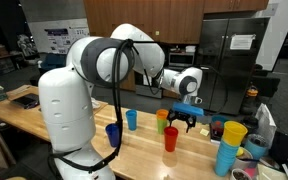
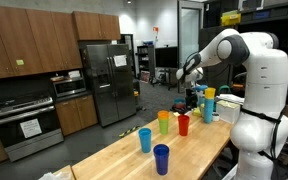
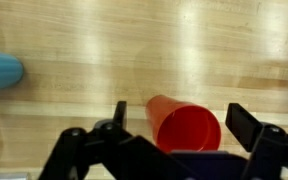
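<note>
claw (image 3: 179, 122) hangs with its fingers spread wide, gripping nothing. red cup (image 3: 189, 130) stands upright on the wooden table (image 3: 84, 40), right beneath the claw, its mouth framed between both fingers, axis vertical.

This is a kitchen. A steel refrigerator (image 2: 117, 80) stands beside wooden cabinets (image 2: 29, 40), with a built-in oven (image 2: 26, 128) further along from it.
</note>
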`<control>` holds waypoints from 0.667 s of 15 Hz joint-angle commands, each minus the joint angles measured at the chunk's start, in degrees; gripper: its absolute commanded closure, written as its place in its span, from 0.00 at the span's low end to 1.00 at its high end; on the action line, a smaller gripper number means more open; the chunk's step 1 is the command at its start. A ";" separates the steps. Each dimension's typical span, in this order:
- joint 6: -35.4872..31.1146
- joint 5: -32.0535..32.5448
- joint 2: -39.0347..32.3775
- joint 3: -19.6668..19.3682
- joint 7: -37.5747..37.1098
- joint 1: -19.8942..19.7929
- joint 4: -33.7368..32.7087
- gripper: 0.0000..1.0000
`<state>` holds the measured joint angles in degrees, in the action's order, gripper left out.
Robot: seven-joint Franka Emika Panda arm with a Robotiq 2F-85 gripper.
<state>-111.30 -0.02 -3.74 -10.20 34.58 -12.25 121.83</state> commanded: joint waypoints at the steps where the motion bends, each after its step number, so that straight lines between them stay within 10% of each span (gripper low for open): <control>1: -2.09 0.72 -0.46 0.01 0.65 0.07 0.72 0.00; 10: -5.97 0.18 -4.23 0.88 2.17 0.01 -0.20 0.00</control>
<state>-115.70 -0.03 -7.13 -9.75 35.71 -12.18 122.19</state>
